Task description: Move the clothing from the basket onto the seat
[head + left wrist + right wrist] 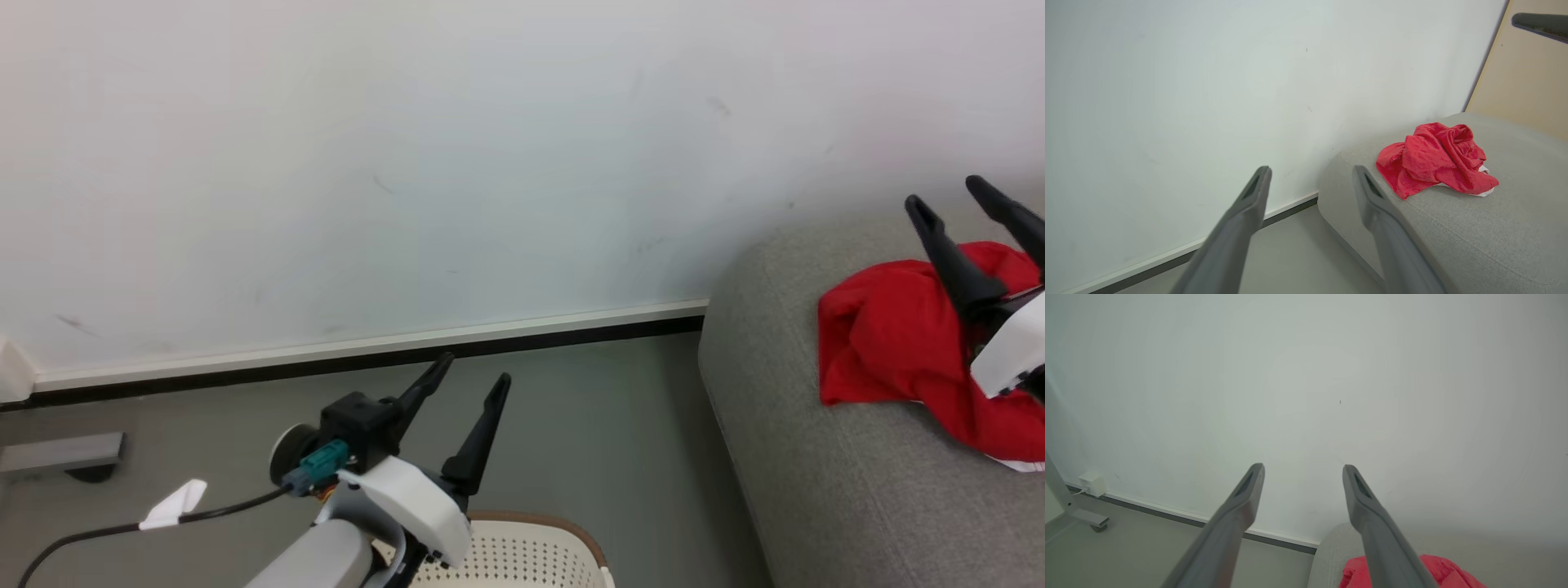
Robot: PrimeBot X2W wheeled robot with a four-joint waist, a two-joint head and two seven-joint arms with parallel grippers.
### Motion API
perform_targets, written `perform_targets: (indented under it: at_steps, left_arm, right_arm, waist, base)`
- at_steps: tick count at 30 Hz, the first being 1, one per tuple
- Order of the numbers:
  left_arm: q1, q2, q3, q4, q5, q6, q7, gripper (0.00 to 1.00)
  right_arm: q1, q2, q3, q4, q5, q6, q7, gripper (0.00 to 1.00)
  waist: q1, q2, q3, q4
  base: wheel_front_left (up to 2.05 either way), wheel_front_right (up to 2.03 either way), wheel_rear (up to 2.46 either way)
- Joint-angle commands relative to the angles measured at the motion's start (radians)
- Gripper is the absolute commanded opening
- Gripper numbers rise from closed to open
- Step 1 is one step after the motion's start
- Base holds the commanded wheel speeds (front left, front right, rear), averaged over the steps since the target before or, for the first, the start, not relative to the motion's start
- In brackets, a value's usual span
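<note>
Red clothing [890, 343] lies on the seat [816, 490], right jaws parted above.

Left of the sofa [816, 490], the basket [555, 520] is cut by the bottom edge, its inside hidden. On the sofa, the clothing [890, 343] is partly behind the right gripper [945, 193].

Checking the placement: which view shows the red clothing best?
The left wrist view: the whole red clothing lies unobstructed on the grey sofa. The head view has the right gripper in front of it, cropped at the edge; the right wrist view catches a corner at the bottom.
</note>
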Motion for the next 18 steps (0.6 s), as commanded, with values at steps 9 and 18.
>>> perform_targets:
  at_steps: [9,18]
  left_arm:
    - [0.097,0.047,0.103,-0.010,-0.045,0.045,-0.020,1.00]
    - [0.242,0.067,0.321,-0.063,-0.085,0.100,-0.020,1.00]
  right_arm:
    - [0.221,0.142,-0.085,-0.031,-0.094,-0.002,-0.174,1.00]
    - [0.444,0.303,-0.212,-0.017,-0.212,-0.002,-0.272,1.00]
  waist:
    - [0.0002,-0.0001,-0.040,0.100]
    - [0.0002,-0.0001,-0.053,0.142]
  base:
    - [0.00,0.00,0.00]
    - [0.00,0.00,0.00]
